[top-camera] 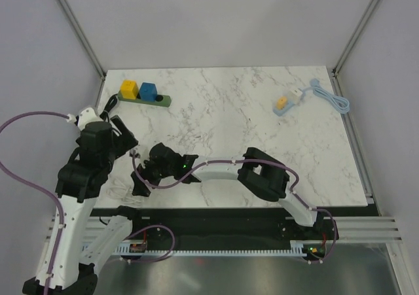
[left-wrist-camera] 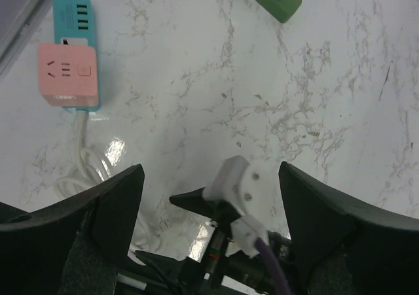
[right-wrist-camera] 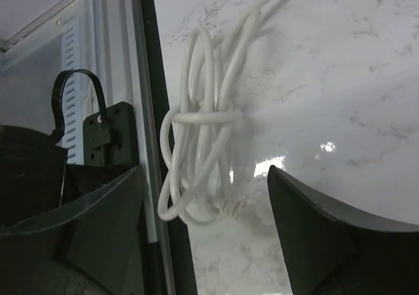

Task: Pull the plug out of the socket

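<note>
Seen from above, two robot arms crowd the lower left corner of a white marble surface [top-camera: 249,125]. The left hand [left-wrist-camera: 209,177] hovers over the surface with its fingers spread apart, holding nothing. In its wrist view a pink plug [left-wrist-camera: 65,72] sits seated in a teal socket strip [left-wrist-camera: 72,10] at the upper left of the frame, clear of both fingers. This looks like the pair to separate.

The strip's white cord [right-wrist-camera: 200,117] ends in a tied bundle at the surface's near edge. The right hand [right-wrist-camera: 206,177] hangs over that bundle, its fingers also wide apart and empty. It is probably placed there to steady the cord while the other hand pulls.

A green power strip [top-camera: 145,99] carrying a yellow plug [top-camera: 128,87] and a blue plug [top-camera: 148,90] lies at the upper left of the overhead view. It is well apart from both hands, though it could be the target instead.
</note>
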`<state>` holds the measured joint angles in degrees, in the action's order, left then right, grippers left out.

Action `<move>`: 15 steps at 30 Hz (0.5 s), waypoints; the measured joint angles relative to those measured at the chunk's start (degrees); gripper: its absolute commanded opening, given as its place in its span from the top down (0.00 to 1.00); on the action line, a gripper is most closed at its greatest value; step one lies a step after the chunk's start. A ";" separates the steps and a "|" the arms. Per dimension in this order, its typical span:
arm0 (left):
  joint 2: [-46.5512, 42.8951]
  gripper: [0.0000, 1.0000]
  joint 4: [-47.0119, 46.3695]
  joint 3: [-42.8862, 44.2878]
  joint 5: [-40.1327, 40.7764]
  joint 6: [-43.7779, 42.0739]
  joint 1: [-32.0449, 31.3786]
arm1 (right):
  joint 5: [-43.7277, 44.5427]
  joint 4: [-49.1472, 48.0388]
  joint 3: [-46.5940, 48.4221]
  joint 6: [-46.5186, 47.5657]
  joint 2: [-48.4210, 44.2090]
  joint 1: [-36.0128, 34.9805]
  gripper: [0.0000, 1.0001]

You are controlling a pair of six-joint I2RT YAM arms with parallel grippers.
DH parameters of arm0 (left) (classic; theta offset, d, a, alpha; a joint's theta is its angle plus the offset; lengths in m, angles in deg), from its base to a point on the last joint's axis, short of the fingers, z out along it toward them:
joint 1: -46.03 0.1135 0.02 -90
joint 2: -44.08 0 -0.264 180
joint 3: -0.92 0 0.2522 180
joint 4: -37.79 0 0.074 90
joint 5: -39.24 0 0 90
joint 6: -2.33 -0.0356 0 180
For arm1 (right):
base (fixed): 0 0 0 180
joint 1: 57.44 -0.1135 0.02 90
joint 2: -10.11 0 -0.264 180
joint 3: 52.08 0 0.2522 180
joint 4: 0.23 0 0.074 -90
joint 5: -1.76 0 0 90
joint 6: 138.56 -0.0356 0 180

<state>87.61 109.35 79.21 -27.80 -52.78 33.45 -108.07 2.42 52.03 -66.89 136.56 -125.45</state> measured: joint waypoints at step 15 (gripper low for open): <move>-3.15 0.14 0.70 1.49 3.02 -2.89 -0.02 | 0.48 3.06 9.05 0.26 9.55 -3.06 0.59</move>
<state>84.46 110.05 80.70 -24.78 -55.67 33.43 -107.59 5.48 61.08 -66.62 146.12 -128.51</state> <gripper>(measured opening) 0.859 0.536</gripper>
